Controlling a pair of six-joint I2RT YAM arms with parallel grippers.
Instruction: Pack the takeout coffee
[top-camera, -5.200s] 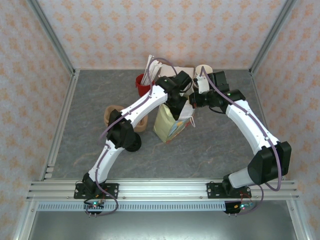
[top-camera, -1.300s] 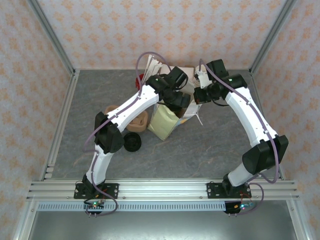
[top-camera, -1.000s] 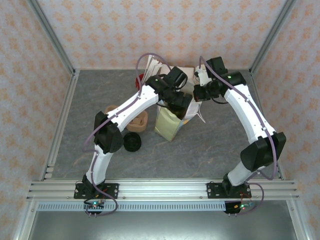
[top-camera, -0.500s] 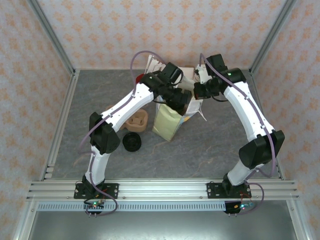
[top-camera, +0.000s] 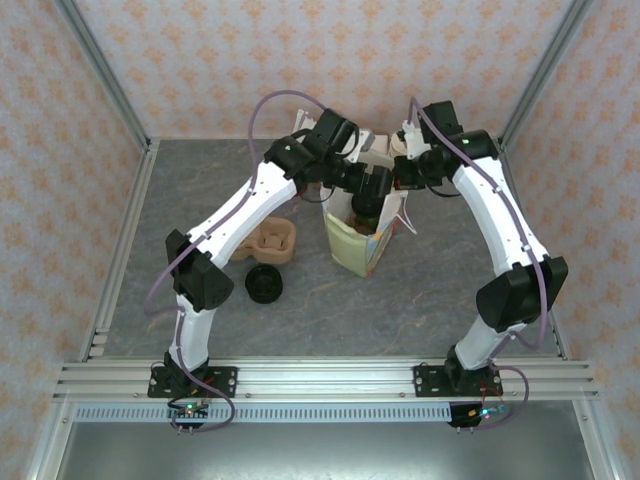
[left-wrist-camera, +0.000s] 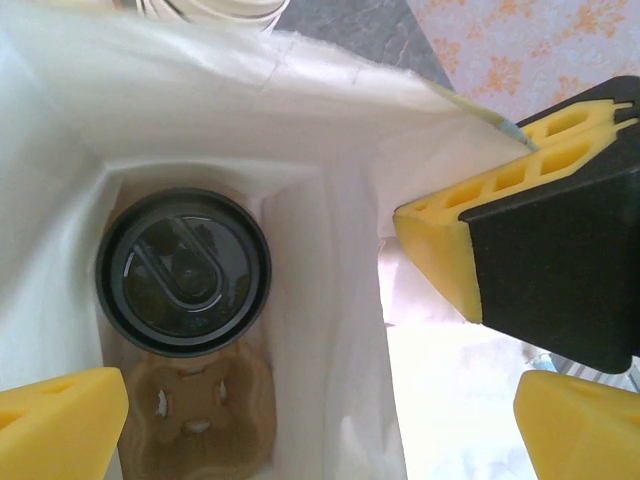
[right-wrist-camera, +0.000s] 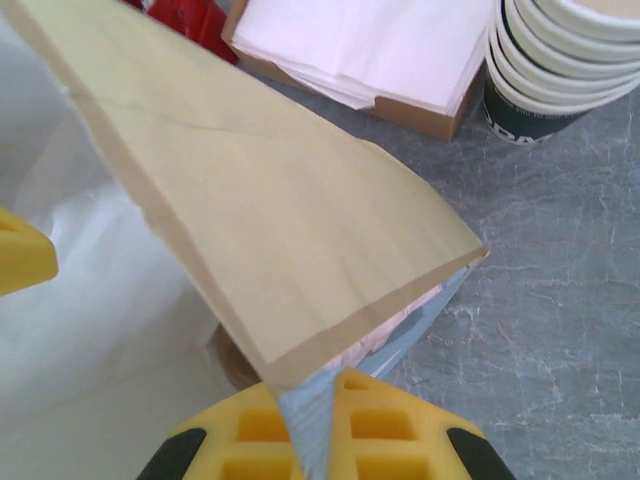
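Note:
The takeout coffee (left-wrist-camera: 183, 272) stands inside the paper bag (top-camera: 358, 240), its round black lid facing up. It sits in a brown cardboard carrier (left-wrist-camera: 195, 420) at the bag's bottom. My left gripper (left-wrist-camera: 320, 440) hovers open above the bag's mouth, its yellow fingers (left-wrist-camera: 60, 425) wide apart and holding nothing. In the top view the left gripper (top-camera: 373, 192) is over the bag. My right gripper (right-wrist-camera: 335, 400) is shut on the bag's upper edge (right-wrist-camera: 300, 420), holding the tan side (right-wrist-camera: 270, 220) up. The right gripper (top-camera: 405, 175) is at the bag's far right corner.
A second cardboard carrier (top-camera: 270, 240) and a black round disc (top-camera: 263, 285) lie left of the bag. A stack of paper cups (right-wrist-camera: 560, 60), a box of white napkins (right-wrist-camera: 370, 45) and a red container (right-wrist-camera: 190, 20) stand behind the bag.
The left gripper has risen out of the bag and now stands open above it. The bag has shifted right and stands more upright, with the right gripper still gripping its edge.

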